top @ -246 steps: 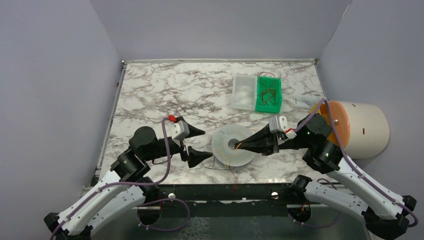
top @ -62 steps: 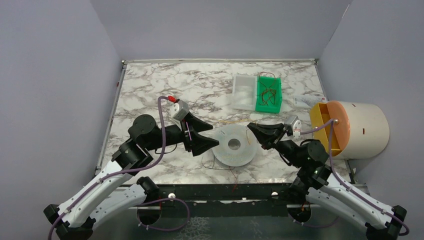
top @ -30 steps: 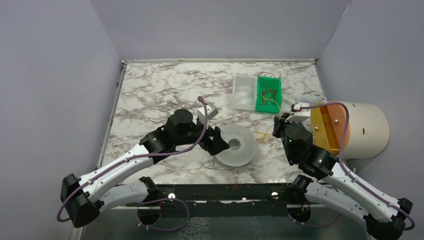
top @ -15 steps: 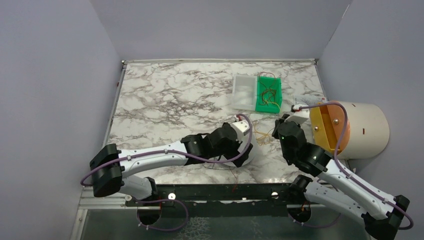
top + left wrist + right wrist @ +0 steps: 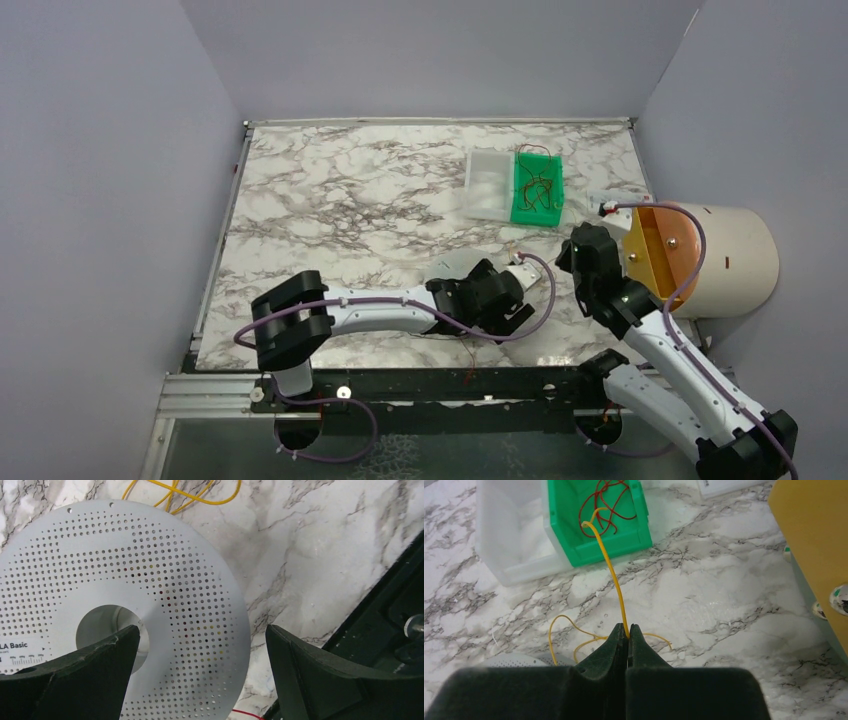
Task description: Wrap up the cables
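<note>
The cables [image 5: 616, 587] are mostly lying loose. One yellow strand runs from the green bin [image 5: 596, 550] at the far side down to the right fingers [image 5: 618, 647], which are pressed together and pinching it right at their tips. A few more yellow loops lie on the marble surface [image 5: 724, 595] just past those tips, close to the edge of the spool [image 5: 175, 570]. There's also a tangle of red wire [image 5: 609, 502] sitting inside the green bin, and a clear tray [image 5: 509, 535] butts up against the bin's left side.

The left fingers [image 5: 75, 680] are spread wide over the spool. One tip is above its centre hole, the other is out past its rim, and they've got nothing gripped. The spool lies flat, perforated face up, with yellow loops just beyond its edge. From the top view the left arm stretches to the right across the near part of the surface and hides most of the spool. A mustard-yellow panel [image 5: 809, 545] fills the right edge of the right wrist view.
</note>
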Tool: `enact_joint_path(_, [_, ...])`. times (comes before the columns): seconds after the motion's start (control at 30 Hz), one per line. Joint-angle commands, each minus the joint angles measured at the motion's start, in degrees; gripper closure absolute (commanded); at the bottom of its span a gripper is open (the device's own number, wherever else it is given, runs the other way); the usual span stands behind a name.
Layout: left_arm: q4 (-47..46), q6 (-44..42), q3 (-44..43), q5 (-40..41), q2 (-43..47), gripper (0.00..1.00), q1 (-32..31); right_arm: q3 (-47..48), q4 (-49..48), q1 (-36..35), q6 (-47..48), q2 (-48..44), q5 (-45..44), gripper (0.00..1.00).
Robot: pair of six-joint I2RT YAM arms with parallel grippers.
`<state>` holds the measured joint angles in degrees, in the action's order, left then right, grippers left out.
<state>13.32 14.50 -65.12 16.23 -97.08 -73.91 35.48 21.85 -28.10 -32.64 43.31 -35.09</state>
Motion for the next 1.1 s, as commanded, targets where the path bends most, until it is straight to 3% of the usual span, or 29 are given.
enact_joint_path(0.0, [1.4,0.2,-2.7,3.9,-3.1,0.01,-0.4,-1.9,-2.8,2.8,-0.9,0.3,8.3,0.99])
enact_joint_path(0.57, [4.9,0.4,-5.1,6.2,-7.1,0.04,-0.9,-2.6,-4.1,3.6,-0.2,0.2,9.8,0.99])
enact_joint_path(1.07, [8.0,-0.4,-4.9,9.6,-4.1,0.51,-0.8,-2.6,-4.0,3.6,0.0,-0.5,9.1,0.99])
